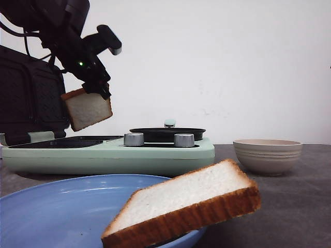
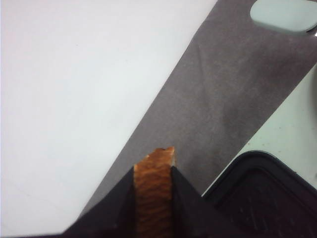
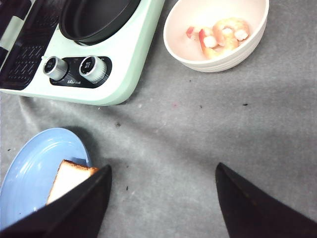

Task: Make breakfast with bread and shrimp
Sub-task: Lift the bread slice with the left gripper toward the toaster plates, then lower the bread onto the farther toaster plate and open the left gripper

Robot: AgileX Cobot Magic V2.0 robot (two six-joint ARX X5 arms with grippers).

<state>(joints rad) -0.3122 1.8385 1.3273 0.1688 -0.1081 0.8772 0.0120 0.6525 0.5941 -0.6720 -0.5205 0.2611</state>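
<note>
My left gripper (image 1: pixel 97 89) is shut on one bread slice (image 1: pixel 87 109) and holds it in the air above the left part of the mint-green cooker (image 1: pixel 108 153). In the left wrist view the slice's brown crust (image 2: pixel 154 188) sits clamped between the black fingers. The second bread slice (image 1: pixel 186 206) lies tilted on the rim of the blue plate (image 1: pixel 57 212); it also shows in the right wrist view (image 3: pixel 67 177). The shrimp (image 3: pixel 220 33) lie in the cream bowl (image 3: pixel 215 54). My right gripper (image 3: pixel 162 173) is open and empty above bare grey cloth, out of the front view.
The cooker has a dark grill plate (image 3: pixel 25 54) with its lid (image 1: pixel 28 98) raised at the left, a round black pan (image 1: pixel 166 134) and two silver knobs (image 1: pixel 133 139). The cream bowl (image 1: pixel 267 155) stands right of the cooker. Grey cloth (image 3: pixel 198 129) covers the table.
</note>
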